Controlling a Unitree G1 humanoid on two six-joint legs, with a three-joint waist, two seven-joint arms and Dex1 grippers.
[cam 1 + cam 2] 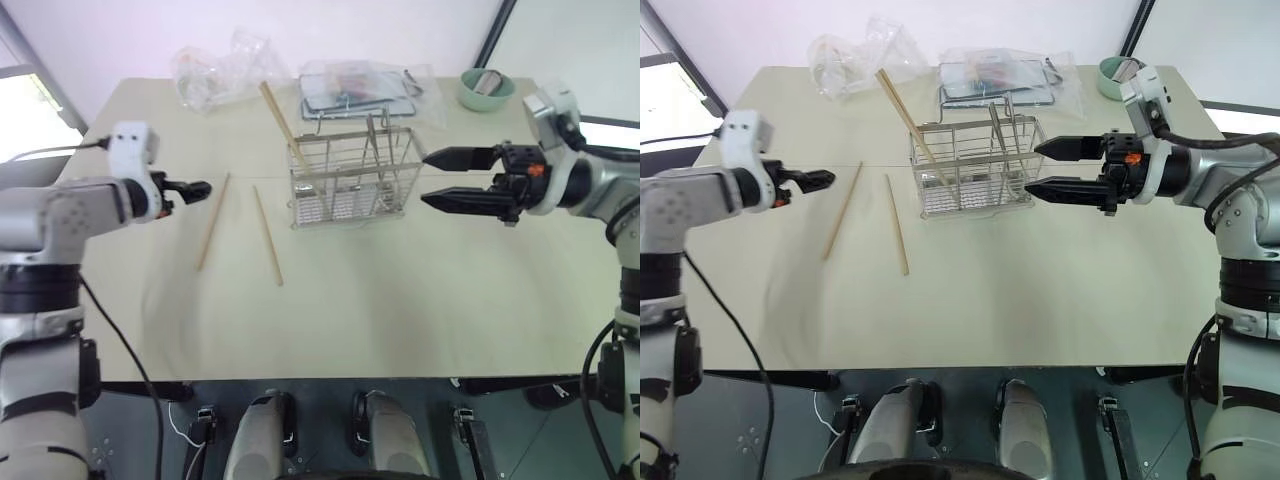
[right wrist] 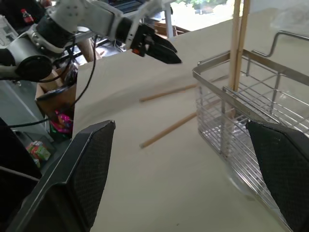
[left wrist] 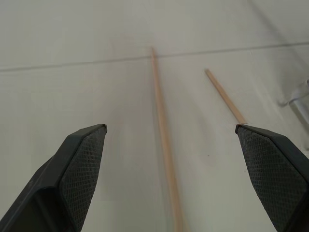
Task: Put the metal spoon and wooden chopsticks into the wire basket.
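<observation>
The wire basket (image 1: 350, 178) stands at the middle of the table. Two wooden chopsticks (image 1: 283, 125) lean out of its left end, and the slim handle of the metal spoon (image 1: 998, 135) rises from its right part. Two more chopsticks lie flat on the table to the basket's left, one (image 1: 213, 222) further left than the other (image 1: 267, 236). My left gripper (image 1: 195, 188) hovers open just left of them, and its wrist view has one chopstick (image 3: 161, 130) running between its fingers. My right gripper (image 1: 428, 180) is open, level and empty, pointing at the basket's right end.
A plastic-wrapped flat tray (image 1: 355, 90) lies behind the basket. Crumpled clear bags (image 1: 215, 70) are at the back left. A green bowl (image 1: 487, 90) sits at the back right corner. The table's front edge (image 1: 330, 375) is near me.
</observation>
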